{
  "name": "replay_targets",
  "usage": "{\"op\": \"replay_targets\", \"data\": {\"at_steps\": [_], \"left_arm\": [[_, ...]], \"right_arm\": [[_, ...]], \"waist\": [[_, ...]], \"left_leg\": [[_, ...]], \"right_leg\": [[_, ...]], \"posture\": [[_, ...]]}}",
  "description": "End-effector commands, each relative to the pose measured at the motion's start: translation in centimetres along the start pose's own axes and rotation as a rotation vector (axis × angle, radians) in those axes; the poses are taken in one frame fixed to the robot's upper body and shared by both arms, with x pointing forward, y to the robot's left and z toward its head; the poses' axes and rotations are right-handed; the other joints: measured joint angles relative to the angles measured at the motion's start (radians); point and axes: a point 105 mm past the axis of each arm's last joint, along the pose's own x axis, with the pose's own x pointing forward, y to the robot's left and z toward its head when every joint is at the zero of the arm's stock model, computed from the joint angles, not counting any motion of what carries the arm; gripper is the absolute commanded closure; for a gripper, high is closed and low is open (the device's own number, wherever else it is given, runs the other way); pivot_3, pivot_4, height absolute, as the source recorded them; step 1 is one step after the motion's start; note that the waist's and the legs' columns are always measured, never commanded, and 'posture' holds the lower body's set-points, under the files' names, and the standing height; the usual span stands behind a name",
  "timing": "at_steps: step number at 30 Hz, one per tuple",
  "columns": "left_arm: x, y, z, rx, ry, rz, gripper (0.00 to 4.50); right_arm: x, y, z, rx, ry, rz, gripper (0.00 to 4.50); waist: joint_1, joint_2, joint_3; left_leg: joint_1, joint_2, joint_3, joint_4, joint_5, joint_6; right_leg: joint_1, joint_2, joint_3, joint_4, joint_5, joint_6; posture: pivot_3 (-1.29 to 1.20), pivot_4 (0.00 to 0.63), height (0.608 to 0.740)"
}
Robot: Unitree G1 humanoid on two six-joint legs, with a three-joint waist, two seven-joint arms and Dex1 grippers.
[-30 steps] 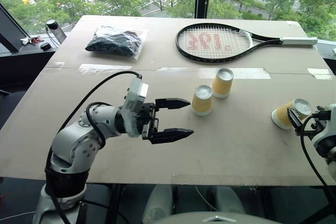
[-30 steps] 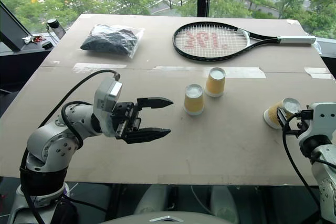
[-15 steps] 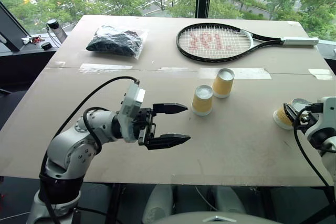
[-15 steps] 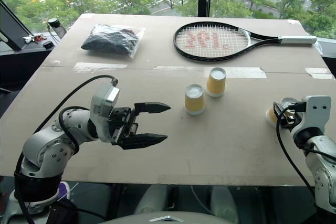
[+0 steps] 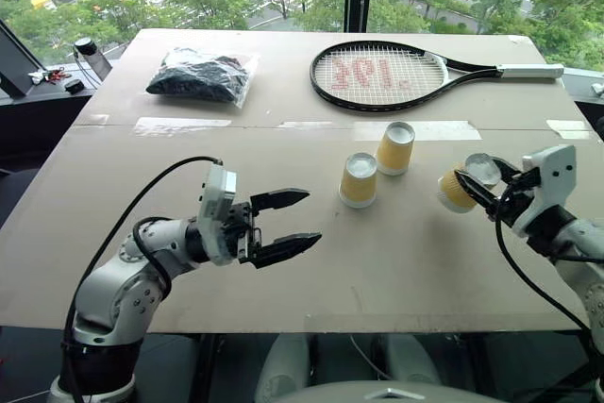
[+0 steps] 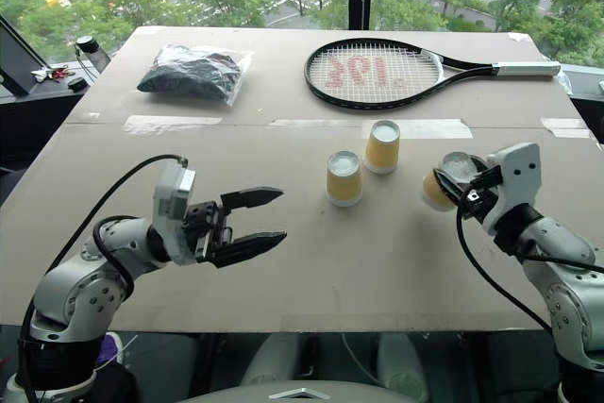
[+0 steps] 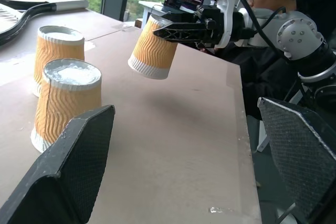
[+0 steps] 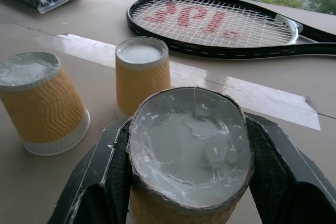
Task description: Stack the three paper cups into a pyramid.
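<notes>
Left end effector point(image 5: 283, 225) hovers level, fingers spread wide; right end effector point(image 5: 469, 188) seems clamped, raised and angled inward.

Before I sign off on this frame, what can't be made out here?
- Held paper cup: lower body and rim hidden by the right gripper in the right wrist view.
- Black bag: contents unreadable in the eye views.
- Small items beyond the table's far-left corner: too small.

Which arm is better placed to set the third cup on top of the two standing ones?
Right. The right gripper is shut on the third cup, lifted just beside the standing pair. The left gripper is open and empty, short of them.
</notes>
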Motion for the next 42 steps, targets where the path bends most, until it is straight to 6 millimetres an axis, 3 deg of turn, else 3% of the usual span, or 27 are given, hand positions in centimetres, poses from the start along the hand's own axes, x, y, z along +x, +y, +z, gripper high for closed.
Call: {"op": "replay_targets", "data": {"at_steps": [1, 15, 33, 35, 38, 42], "left_arm": [[-0.7, -0.2, 0.6, 0.047, -0.004, 0.010, 0.00], [-2.8, -1.3, 0.7, 0.069, 0.009, 0.121, 0.00], [-4.3, -2.0, 1.3, 0.160, -0.099, 0.143, 0.00], [-4.5, -2.0, 1.2, 0.162, -0.096, 0.140, 0.00], [-4.7, -2.1, 1.0, 0.172, -0.098, 0.140, 0.00], [-4.9, -2.2, 0.9, 0.171, -0.109, 0.145, 0.00]], "right_arm": [[1.6, 1.7, 0.9, -0.047, -0.021, 0.097, 2.31], [4.7, 3.7, 0.2, -0.108, -0.005, 0.278, 2.31], [5.8, 4.0, -0.5, -0.133, 0.015, 0.326, 2.31], [6.0, 3.8, 0.0, -0.123, -0.019, 0.311, 1.21], [5.8, 3.3, 0.7, -0.148, -0.038, 0.305, 0.05], [4.2, 3.0, 3.0, -0.140, -0.071, 0.355, 0.05]], "waist": [[-0.001, 0.000, 0.000], [-0.008, -0.001, 0.001], [-0.007, -0.001, 0.001], [-0.007, -0.001, 0.001], [-0.008, -0.001, 0.001], [-0.005, 0.000, 0.002]], "left_leg": [[0.000, 0.000, 0.000, 0.000, 0.000, 0.000], [0.000, 0.000, 0.000, -0.003, 0.000, 0.000], [0.000, -0.001, 0.000, -0.005, 0.000, 0.000], [0.000, -0.001, 0.000, -0.005, 0.000, 0.000], [0.000, -0.001, 0.000, -0.006, 0.000, 0.000], [-0.001, -0.001, 0.000, -0.006, 0.000, 0.000]], "right_leg": [[0.000, 0.000, 0.000, 0.000, 0.000, 0.000], [-0.001, -0.006, 0.000, -0.003, 0.000, 0.000], [-0.001, -0.008, 0.000, -0.004, 0.000, -0.001], [-0.001, -0.008, 0.000, -0.003, 0.000, -0.001], [-0.002, -0.008, -0.001, -0.003, 0.000, -0.001], [-0.002, -0.009, -0.001, -0.004, 0.000, -0.001]], "posture": [[0.00, 0.150, 0.740], [0.00, 0.150, 0.740], [0.00, 0.150, 0.740], [0.00, 0.150, 0.740], [0.00, 0.150, 0.740], [0.00, 0.150, 0.740]]}}
